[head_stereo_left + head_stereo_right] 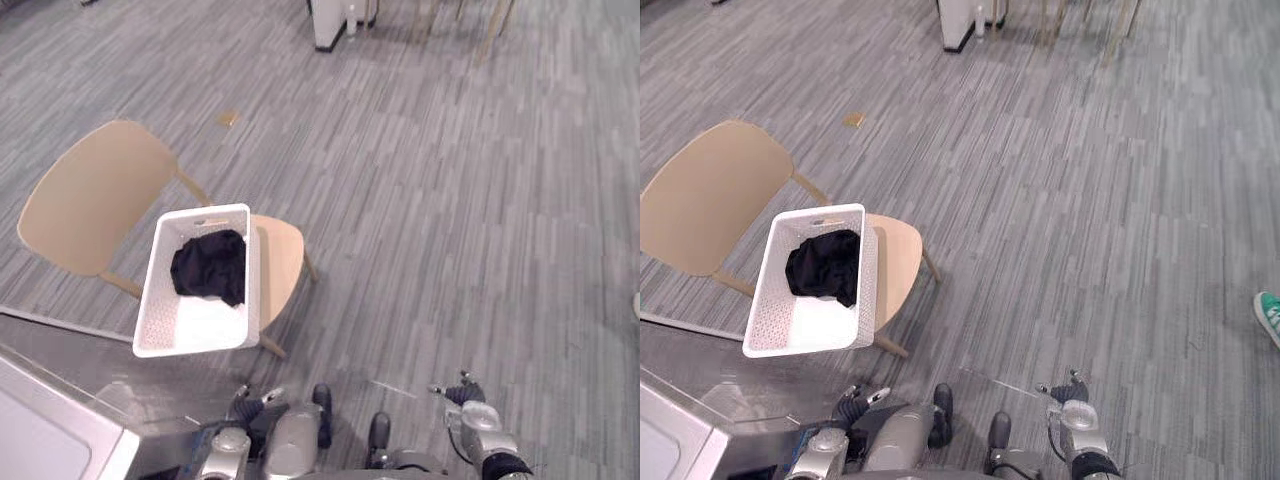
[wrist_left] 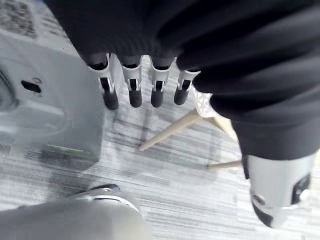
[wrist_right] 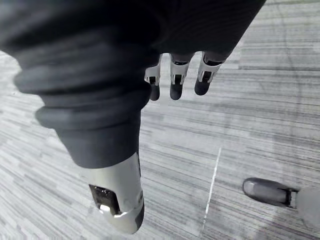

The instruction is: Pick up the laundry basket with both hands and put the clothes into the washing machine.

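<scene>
A white perforated laundry basket (image 1: 253, 290) stands on the seat of a tan wooden chair (image 1: 95, 195). Inside it a black garment (image 1: 210, 265) lies over something white. The corner of the washing machine (image 1: 50, 430) shows at the lower left, and its grey front (image 2: 45, 115) is near my left hand. That left hand (image 1: 230, 440) hangs low, short of the basket, its fingers (image 2: 131, 85) straight and holding nothing. My right hand (image 1: 478, 420) hangs over bare floor to the right, its fingers (image 3: 175, 80) also straight and empty.
The chair's thin legs (image 2: 170, 131) slant out over the grey striped floor. A white furniture base (image 1: 330, 25) stands at the far top. A small brown scrap (image 1: 228, 118) lies beyond the chair. A person's green shoe (image 1: 1268, 315) is at the right edge.
</scene>
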### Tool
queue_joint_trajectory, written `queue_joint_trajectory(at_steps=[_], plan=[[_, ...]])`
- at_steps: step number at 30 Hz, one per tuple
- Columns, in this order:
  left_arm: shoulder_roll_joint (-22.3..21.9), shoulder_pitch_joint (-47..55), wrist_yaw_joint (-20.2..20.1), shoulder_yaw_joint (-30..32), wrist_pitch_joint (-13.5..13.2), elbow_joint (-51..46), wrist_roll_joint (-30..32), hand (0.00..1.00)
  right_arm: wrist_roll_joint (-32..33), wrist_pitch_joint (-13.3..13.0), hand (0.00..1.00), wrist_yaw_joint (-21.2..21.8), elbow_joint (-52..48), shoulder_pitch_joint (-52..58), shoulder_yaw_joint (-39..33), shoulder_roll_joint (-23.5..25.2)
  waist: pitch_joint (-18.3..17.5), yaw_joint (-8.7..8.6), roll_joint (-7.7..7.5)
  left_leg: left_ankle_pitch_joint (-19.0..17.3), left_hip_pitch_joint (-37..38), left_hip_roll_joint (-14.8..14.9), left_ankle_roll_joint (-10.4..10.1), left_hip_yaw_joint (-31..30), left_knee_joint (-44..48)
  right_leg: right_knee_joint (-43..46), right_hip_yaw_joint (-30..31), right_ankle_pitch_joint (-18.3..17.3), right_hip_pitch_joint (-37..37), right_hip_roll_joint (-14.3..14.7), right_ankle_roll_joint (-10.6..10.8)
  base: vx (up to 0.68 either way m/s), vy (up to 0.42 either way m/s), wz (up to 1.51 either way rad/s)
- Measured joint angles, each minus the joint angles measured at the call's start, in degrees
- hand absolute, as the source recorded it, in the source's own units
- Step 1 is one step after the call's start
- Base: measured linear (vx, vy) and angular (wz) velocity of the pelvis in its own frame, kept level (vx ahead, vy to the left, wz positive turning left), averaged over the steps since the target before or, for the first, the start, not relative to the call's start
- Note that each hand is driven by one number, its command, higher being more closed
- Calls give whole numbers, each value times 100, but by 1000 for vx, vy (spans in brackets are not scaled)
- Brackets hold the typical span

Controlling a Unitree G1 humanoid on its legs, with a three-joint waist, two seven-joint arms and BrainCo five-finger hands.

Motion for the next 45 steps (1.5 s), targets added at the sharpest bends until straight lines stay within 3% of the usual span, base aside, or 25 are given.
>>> queue_joint_trajectory(at_steps=[1,2,3,4,6,7,8,10,11,12,13,14,15,17,18,19,22,25,30,35,37,40,45], plan=[[76,19,1,-33,9,12,1,0,-52,-5,0,14,-4,-31,42,10,8,-25,-74,-148,227,-136,69,-94,37,1576,110,-5,-536,-243,425,396,185,38],[125,24,4,-81,14,14,1,0,-58,-6,0,15,-4,-26,42,16,6,-75,-126,-215,358,-240,118,-166,34,2322,164,134,-773,-376,574,426,130,81],[183,53,67,-156,40,47,-4,0,-61,-3,0,17,3,-12,37,15,21,-181,-180,-337,633,-409,209,-382,20,3336,201,39,-1123,-578,486,462,69,102],[215,118,106,-188,92,53,-4,0,-61,-1,0,23,-2,-8,39,14,29,-246,-177,-388,901,-468,261,-556,-8,3613,183,-116,-1304,-685,172,471,35,114],[211,161,114,-192,132,53,-10,0,-60,-7,0,29,-46,-22,40,31,37,-278,-161,-396,1099,-492,273,-859,-69,3300,140,-274,-1479,-712,-124,441,-42,87],[193,156,122,-182,146,54,-11,0,-57,-11,0,29,-109,-20,28,32,46,-285,-144,-397,1160,-492,274,-1175,-110,2699,266,-359,-1658,-615,-278,506,-133,102],[168,116,137,-182,149,54,-8,0,-52,-10,0,28,-218,16,7,30,60,-290,-119,-397,1162,-489,274,-1467,-105,2148,556,-361,-1787,-474,-291,495,-215,150],[62,-2,214,-182,158,58,-2,0,-41,-9,0,27,-412,135,-95,22,86,-345,-71,-449,1149,-479,175,-2101,-44,1034,1703,-141,-1939,-62,-236,417,-276,169],[7,-68,219,-182,154,62,5,0,-38,-4,0,20,-489,246,-198,25,74,-445,-63,-599,1072,-493,-94,-2515,187,230,2508,272,-1769,19,-123,464,-395,231],[4,-97,211,-169,138,78,18,0,-38,-1,0,-1,-530,410,-232,34,97,-453,-115,-861,1065,-514,-520,-2717,440,-310,2680,981,-1561,-195,55,424,-401,237],[-189,-153,221,-125,124,112,21,0,-36,33,0,8,-471,376,-273,-81,110,-403,179,-940,991,-244,-631,-2855,559,-66,2221,930,-1491,-71,-94,394,-454,215],[-353,-126,222,-125,82,107,11,0,-39,22,0,-7,-562,365,-317,-121,74,-421,218,-756,877,-61,-939,-2819,505,108,1766,783,-1466,-122,-327,232,-347,148],[-403,-132,221,-132,74,125,11,0,-39,20,0,-4,-649,347,-347,-115,48,-439,260,-621,863,3,-1017,-2754,418,196,1544,728,-1439,-181,-415,254,-421,180],[-527,-140,219,-156,61,121,4,0,-38,-35,0,-5,-919,345,-414,-127,50,-440,190,-36,877,217,-1153,-2043,64,250,726,584,-1056,-467,-640,159,-332,185],[-513,-141,220,-183,61,107,2,0,-37,-43,0,-6,-942,340,-445,-127,49,-439,174,82,871,292,-1114,-1799,-22,209,548,561,-927,-544,-677,127,-265,207],[-482,-130,225,-252,58,87,2,0,-28,-109,0,-27,-939,305,-512,-135,26,-428,92,312,850,460,-1008,-1031,-283,71,128,548,-663,-673,-698,76,-167,161],[-342,-125,225,-507,58,103,2,0,18,-205,0,-113,-879,183,-515,-207,-150,-444,82,669,764,481,-840,-149,-904,-320,-512,538,-465,-899,-682,42,-83,146],[-157,-94,221,-597,70,240,5,0,18,-208,0,-114,-780,64,-511,-170,-172,-422,94,740,686,437,-779,-163,-1231,-700,-1022,584,-190,-939,-609,-31,39,107],[186,3,215,-589,57,283,9,0,-195,-203,0,-114,-1537,-56,-206,-109,-245,-419,-112,1065,691,254,-731,-336,-1659,-1302,-1141,849,51,-943,-463,-69,57,30],[338,90,214,-567,-6,277,15,0,-873,-228,0,-106,-2586,-382,298,-715,-258,-403,-196,1255,536,139,-661,-364,-1922,-1553,-1206,1023,-51,-946,-406,-113,41,8],[455,117,215,-564,-5,278,16,0,-1118,-228,0,-97,-2584,-811,631,-1069,-253,-398,-276,1316,341,113,-658,-409,-1953,-1586,-1263,1062,-199,-948,-366,-120,40,16],[545,166,216,-562,-10,282,15,0,-1484,-262,0,-31,-2389,-1517,1249,-1690,-194,-227,-357,1453,81,69,-613,-512,-1987,-1689,-1332,1223,-381,-953,-405,-70,35,18],[542,170,225,-561,-128,268,-7,0,-1678,-389,0,80,-1325,-3022,2138,-2242,208,38,-324,1589,-323,6,-560,-758,-1875,-1763,-1574,1372,-551,-973,-464,-41,29,26]])
